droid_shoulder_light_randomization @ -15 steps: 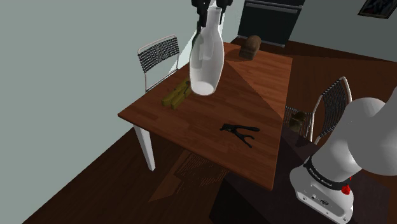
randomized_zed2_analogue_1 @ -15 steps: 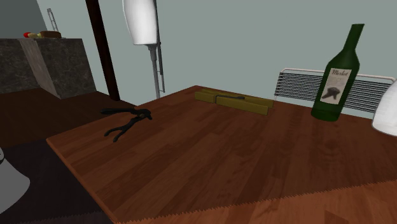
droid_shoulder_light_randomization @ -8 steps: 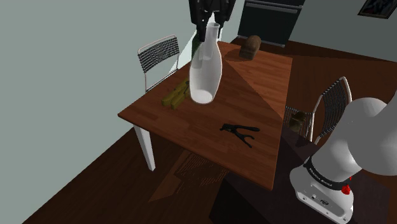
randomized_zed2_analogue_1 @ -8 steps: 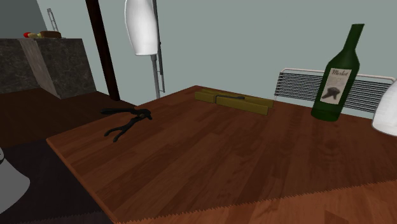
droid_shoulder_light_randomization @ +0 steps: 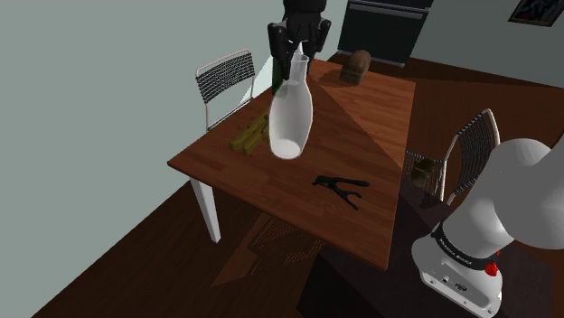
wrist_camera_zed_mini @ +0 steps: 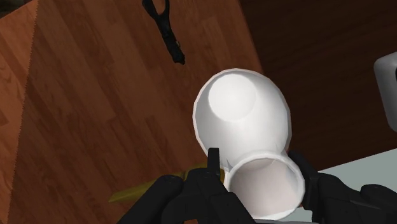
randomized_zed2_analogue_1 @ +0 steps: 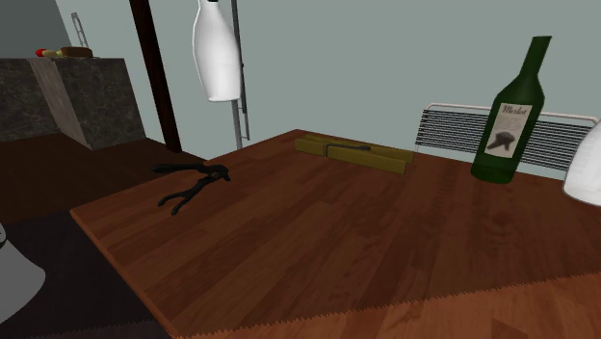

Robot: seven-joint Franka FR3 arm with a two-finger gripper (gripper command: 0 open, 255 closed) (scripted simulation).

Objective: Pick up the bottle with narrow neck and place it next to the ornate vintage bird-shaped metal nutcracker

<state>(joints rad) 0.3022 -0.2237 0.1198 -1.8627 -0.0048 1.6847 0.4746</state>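
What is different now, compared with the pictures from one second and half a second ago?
The claw, shut on the neck of the white bottle, has carried it downward toward the table; the bottle hangs in the air above it. The black nutcracker, the green wine bottle and the flat olive piece lie as before.

A white bottle (randomized_zed2_analogue_1: 216,60) hangs in the air, seemingly over the table (randomized_zed2_analogue_1: 337,250); a black nutcracker (randomized_zed2_analogue_1: 193,185) lies near its edge.

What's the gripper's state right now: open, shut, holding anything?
Gripper: shut, clasping the white bottle by its narrow neck.
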